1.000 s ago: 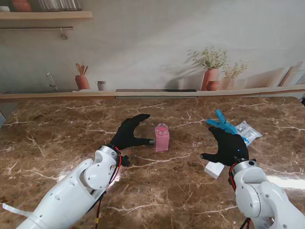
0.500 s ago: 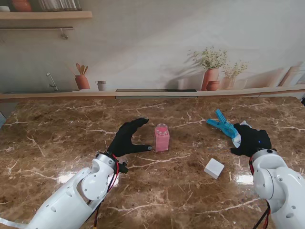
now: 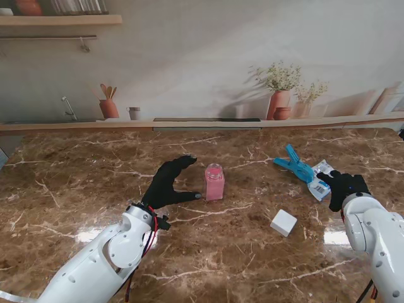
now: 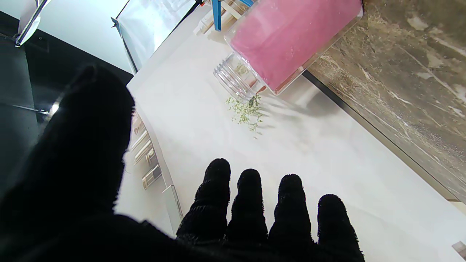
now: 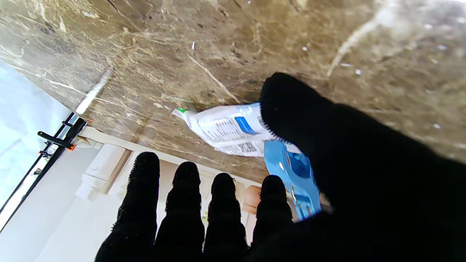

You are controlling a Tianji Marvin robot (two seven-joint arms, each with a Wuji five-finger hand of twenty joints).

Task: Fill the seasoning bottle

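Stand view: right robot hand (image 3: 341, 185), fingers spread and empty, has shifted beside the seasoning packet (image 3: 323, 178).

Stand cam overhead, wrist cams close-up

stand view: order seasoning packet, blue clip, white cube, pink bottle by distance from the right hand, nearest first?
From the right hand:
1. Seasoning packet, right beside the hand, to its left.
2. Blue clip, on the packet's far-left end, farther from me.
3. White cube, to the left and nearer to me. Close to the clip's distance; that ranking is marginal.
4. Pink bottle, mid-table, by the left hand.
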